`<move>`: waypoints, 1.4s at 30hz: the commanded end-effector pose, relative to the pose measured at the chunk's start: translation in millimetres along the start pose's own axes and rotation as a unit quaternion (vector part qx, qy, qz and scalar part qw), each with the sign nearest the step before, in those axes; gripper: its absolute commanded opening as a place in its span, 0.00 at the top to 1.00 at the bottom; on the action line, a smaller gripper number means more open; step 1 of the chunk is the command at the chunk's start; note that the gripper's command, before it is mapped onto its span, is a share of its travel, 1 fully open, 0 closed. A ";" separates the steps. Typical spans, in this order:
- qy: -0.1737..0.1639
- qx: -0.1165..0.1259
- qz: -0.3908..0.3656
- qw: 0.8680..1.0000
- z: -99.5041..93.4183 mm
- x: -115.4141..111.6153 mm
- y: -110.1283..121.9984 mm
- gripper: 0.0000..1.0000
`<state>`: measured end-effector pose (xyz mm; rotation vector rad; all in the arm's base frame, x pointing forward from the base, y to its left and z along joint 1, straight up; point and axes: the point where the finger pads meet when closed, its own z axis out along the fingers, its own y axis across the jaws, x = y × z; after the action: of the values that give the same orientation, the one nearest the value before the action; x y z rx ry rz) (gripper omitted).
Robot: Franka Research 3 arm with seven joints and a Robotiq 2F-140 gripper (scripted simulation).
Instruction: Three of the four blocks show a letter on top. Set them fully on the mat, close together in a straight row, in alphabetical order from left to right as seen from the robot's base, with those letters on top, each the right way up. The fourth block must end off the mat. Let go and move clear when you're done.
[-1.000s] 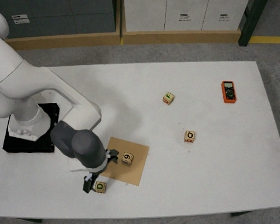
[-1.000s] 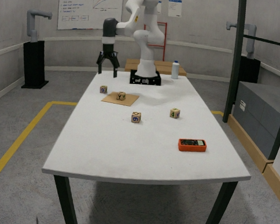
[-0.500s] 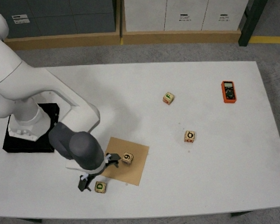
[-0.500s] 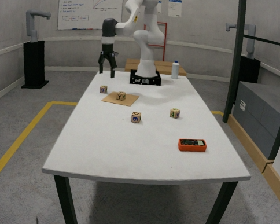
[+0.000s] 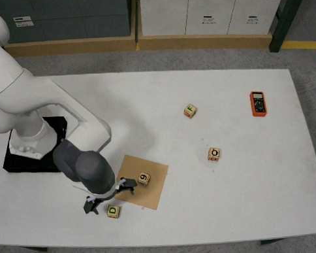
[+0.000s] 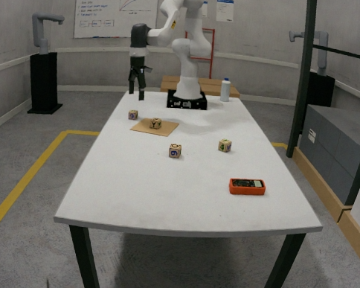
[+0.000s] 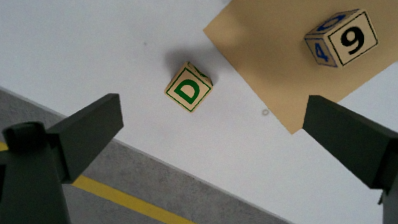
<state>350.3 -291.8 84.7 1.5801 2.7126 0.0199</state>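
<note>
My gripper (image 5: 111, 196) (image 6: 136, 95) (image 7: 212, 111) is open and empty, above the table near the D block. The block with a green D on top (image 5: 113, 211) (image 6: 133, 114) (image 7: 189, 87) lies off the mat, beside its edge. The block with a black 9 on top (image 5: 143, 178) (image 6: 155, 123) (image 7: 350, 40) sits on the brown mat (image 5: 159, 191) (image 6: 168, 130) (image 7: 285, 100). The block with a green F on top (image 5: 190, 110) (image 6: 225, 146) and the block with a black letter like Q on top (image 5: 213, 154) (image 6: 175, 151) stand apart on the table, off the mat.
An orange multimeter (image 5: 258, 104) (image 6: 247, 187) lies toward the table end far from the robot's base. A white bottle (image 6: 225, 91) stands beside the base in the exterior view. The table's long edge runs close to the D block.
</note>
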 end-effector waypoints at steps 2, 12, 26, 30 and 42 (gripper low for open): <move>-0.006 0.004 0.069 0.998 -1.3 -1.8 -1.2 0.00; -0.007 0.004 0.144 0.990 -0.4 -2.8 -7.3 0.00; -0.007 0.003 0.238 0.971 0.8 -3.9 -15.2 0.00; -0.007 0.003 0.266 0.964 1.2 -4.2 -17.5 0.00; -0.008 0.003 0.329 0.944 2.1 -4.9 -23.0 0.00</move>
<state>332.2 -305.8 80.9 2.2783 2.1640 0.0154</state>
